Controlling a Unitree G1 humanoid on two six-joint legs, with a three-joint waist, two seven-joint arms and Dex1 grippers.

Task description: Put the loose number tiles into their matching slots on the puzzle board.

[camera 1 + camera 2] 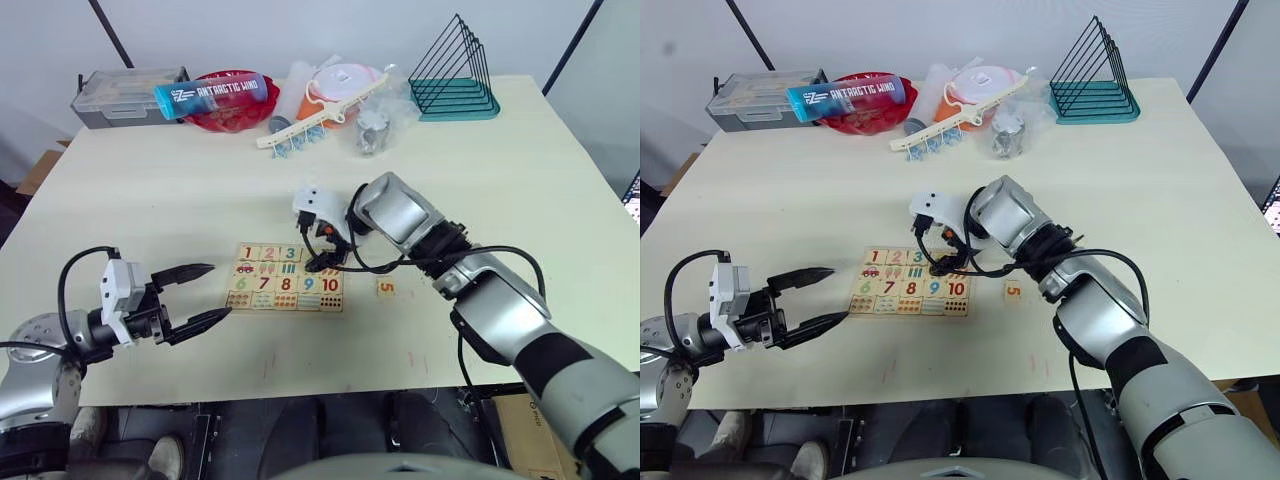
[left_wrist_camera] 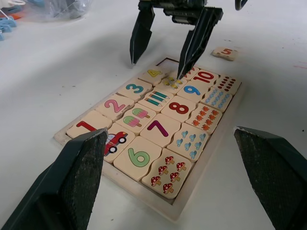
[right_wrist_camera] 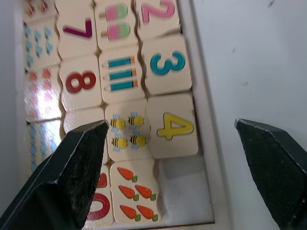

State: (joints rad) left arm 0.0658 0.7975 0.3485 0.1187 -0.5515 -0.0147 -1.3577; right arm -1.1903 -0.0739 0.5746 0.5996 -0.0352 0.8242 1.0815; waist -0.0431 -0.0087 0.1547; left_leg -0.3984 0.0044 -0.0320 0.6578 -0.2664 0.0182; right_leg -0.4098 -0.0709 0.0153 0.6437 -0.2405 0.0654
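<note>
My right gripper (image 1: 322,262) hangs over the puzzle board (image 1: 286,278), fingers spread wide and holding nothing; one fingertip (image 2: 183,73) points down at the bee tile (image 3: 126,131), the other hovers beside the 4 tile (image 3: 171,125). Tiles 1, 2, 3 and 4 sit in the top row. The fifth slot (image 3: 184,196), next to the 4, is bare. The 5 tile (image 1: 386,287) lies loose on the table (image 1: 180,190), near the board at its 3 o'clock, well apart from my fingers. My left gripper (image 1: 190,297) hovers at the board's 9 o'clock, wide open and empty, just short of its edge. Far off at 12 o'clock stand a red bowl (image 1: 226,112), a blue "Antarctic Wind" bottle (image 1: 210,94), a grey case (image 1: 118,99), bagged items (image 1: 345,95) and a teal wire rack (image 1: 455,72).
</note>
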